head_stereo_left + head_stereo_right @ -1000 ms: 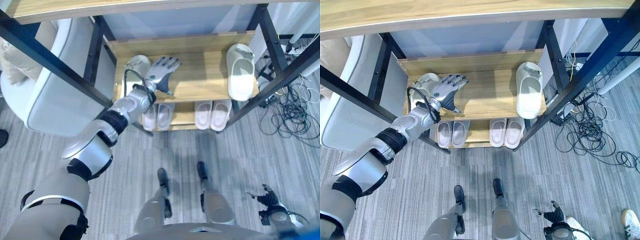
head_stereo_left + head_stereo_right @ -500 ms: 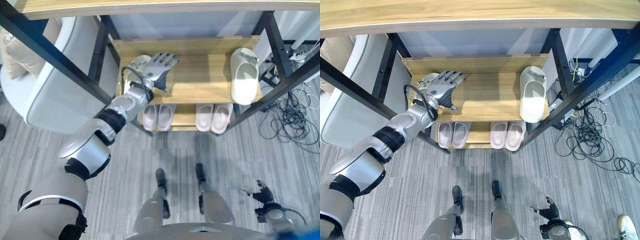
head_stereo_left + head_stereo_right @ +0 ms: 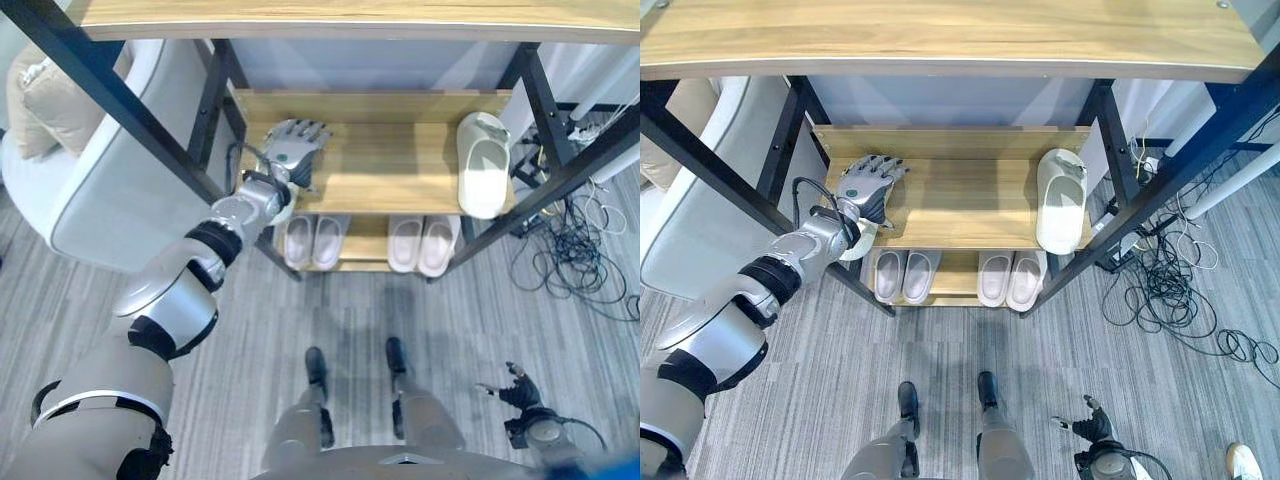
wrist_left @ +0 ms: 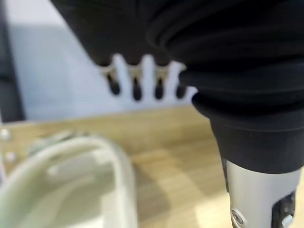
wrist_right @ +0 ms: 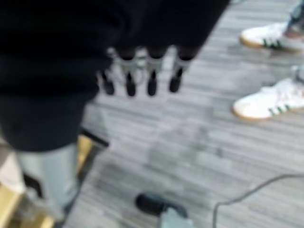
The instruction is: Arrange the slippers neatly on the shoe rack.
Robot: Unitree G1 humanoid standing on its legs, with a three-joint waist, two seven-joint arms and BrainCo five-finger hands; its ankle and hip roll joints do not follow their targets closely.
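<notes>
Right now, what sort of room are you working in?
Probably a staged home entryway or lab mock-up: a wood-and-black shoe rack holding pale slippers, a light armchair beside it, grey plank floor, loose cables, and a person's sneakers nearby.

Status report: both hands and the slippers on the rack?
Left hand open over left slipper. Right hand open, low, idle. Other slipper at shelf's right end. Nothing blocking.

Silver-grey arms, black-banded joints; left hand (image 3: 292, 147) (seemingly dark-tipped fingers)
</notes>
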